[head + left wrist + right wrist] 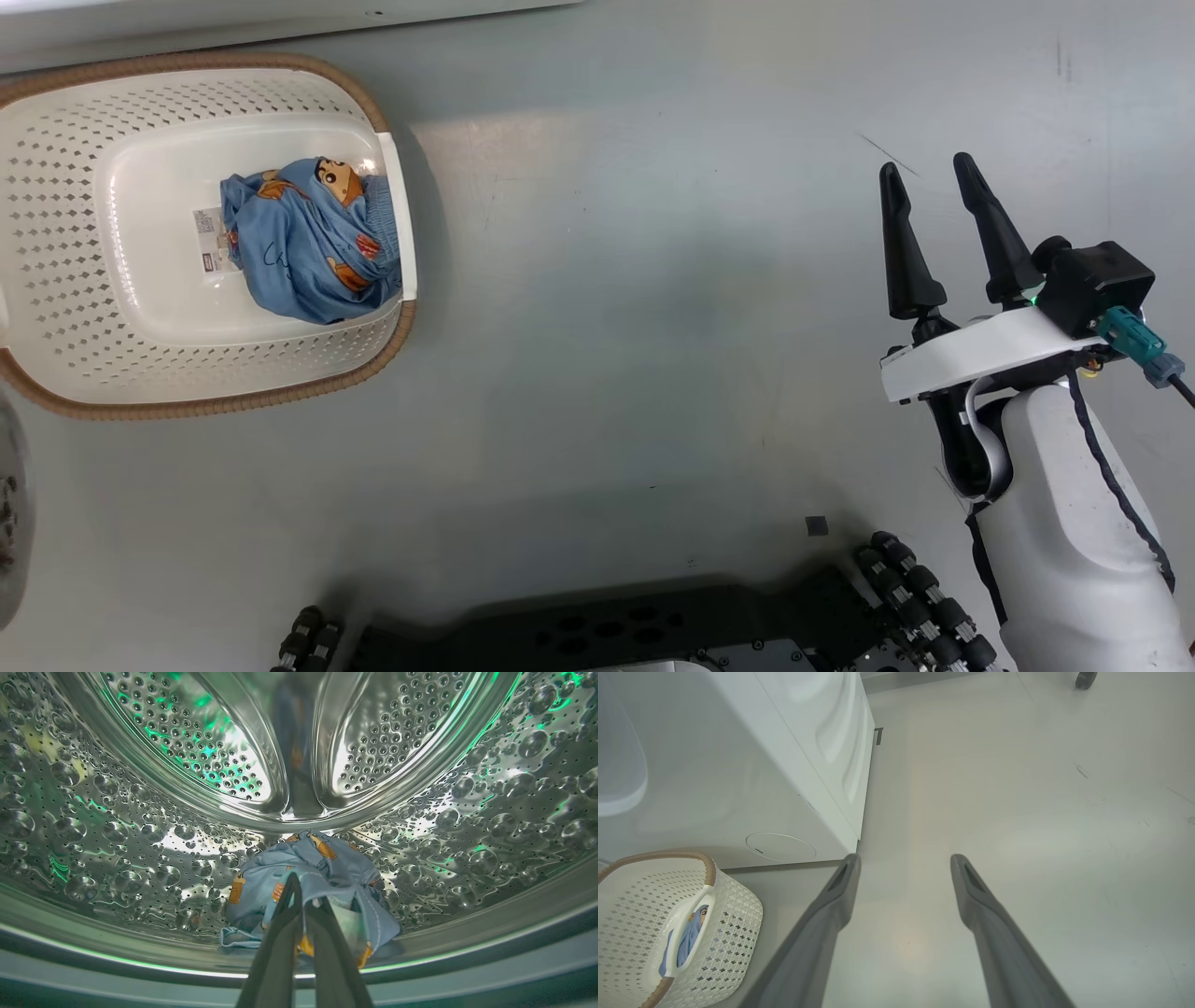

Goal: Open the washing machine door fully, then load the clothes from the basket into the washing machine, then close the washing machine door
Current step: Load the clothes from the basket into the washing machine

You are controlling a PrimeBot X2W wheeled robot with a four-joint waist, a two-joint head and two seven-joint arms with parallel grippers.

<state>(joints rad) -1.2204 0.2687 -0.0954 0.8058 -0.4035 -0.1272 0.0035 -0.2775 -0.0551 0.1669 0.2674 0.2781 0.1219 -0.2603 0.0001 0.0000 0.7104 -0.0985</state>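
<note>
Grey floor (653,355) spans the head view, lightly scuffed.

Washing machine (738,765): white body at 10 o'clock in the right wrist view, top cut off by the frame. Round service flap (781,846) sits low on its front. Pale curved shape (621,788) at the 9 o'clock edge of that view is cropped, can't identify.

Drum (140,812) surrounds the left wrist camera: steel, dimpled, perforated, green reflections. Back wall is at 12 o'clock, with a blurred reflection on the centre rib.

Basket (56,233) is on the floor at 9–10 o'clock in the head view, left side cut off. The right wrist view puts it near the machine front.

Robot base (607,635) is dark, at 6 o'clock, cropped by the bottom edge. Right forearm (1074,523) is at 4 o'clock.

Blue garment (327,868) lies bunched on the drum floor at 6 o'clock, orange-brown patches showing. Its lower part is hidden behind the fingers.

Second garment (308,243) is crumpled in the basket against the 3 o'clock wall, cartoon face on top. It covers part of the label sticker (207,241), text unreadable.

Left gripper (303,889): fingers nearly together with blue garment fabric caught between them, so clamped on it.

Right gripper (924,168): fingers apart, over bare floor at 3 o'clock, well apart from the basket.
</note>
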